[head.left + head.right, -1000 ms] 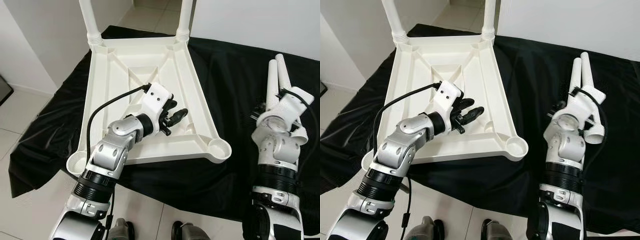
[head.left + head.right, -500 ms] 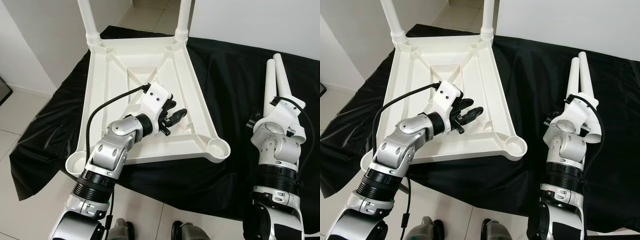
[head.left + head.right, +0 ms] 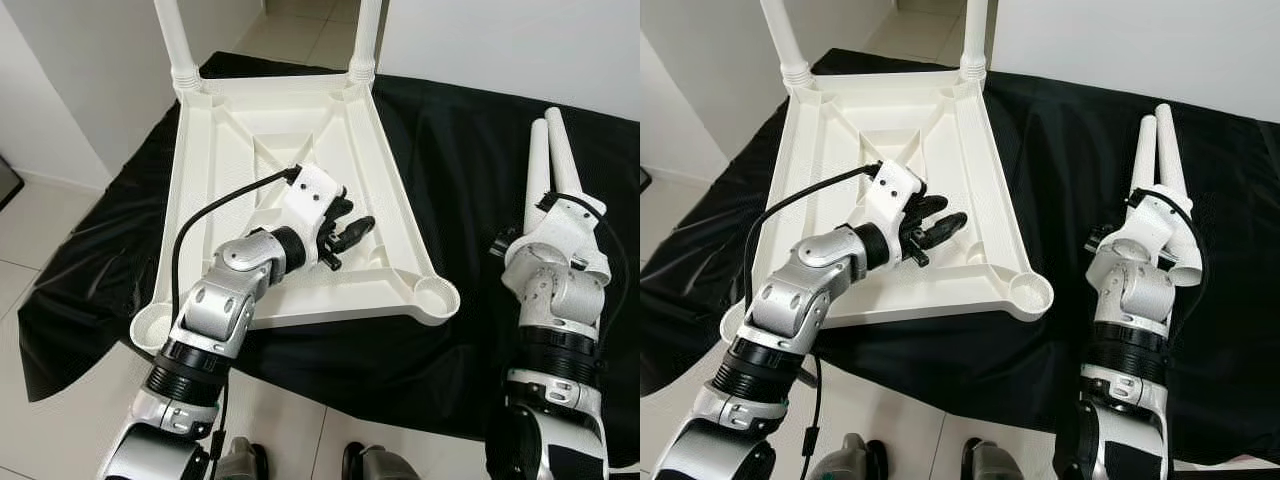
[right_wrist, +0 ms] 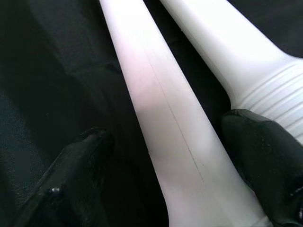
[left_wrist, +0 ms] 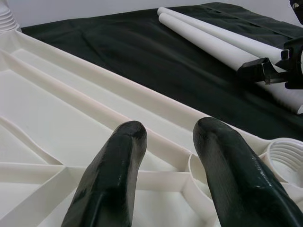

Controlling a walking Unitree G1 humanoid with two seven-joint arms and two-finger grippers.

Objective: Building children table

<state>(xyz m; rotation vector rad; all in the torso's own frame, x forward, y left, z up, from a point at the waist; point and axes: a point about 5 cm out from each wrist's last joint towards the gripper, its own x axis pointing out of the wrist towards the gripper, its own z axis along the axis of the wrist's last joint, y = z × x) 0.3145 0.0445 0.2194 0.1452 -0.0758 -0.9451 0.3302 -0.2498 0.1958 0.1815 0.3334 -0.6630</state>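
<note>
Now your left claw hovers open over the upturned tabletop, elbow bent, your right claw open astride one loose table leg.

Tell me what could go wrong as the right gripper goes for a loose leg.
1. The two loose table legs lie touching; the open right gripper straddles one, and a finger sits against the other's threaded end, so closing may pinch or roll both.
2. The left gripper hovers open over the upturned tabletop, not bracing it.
</note>
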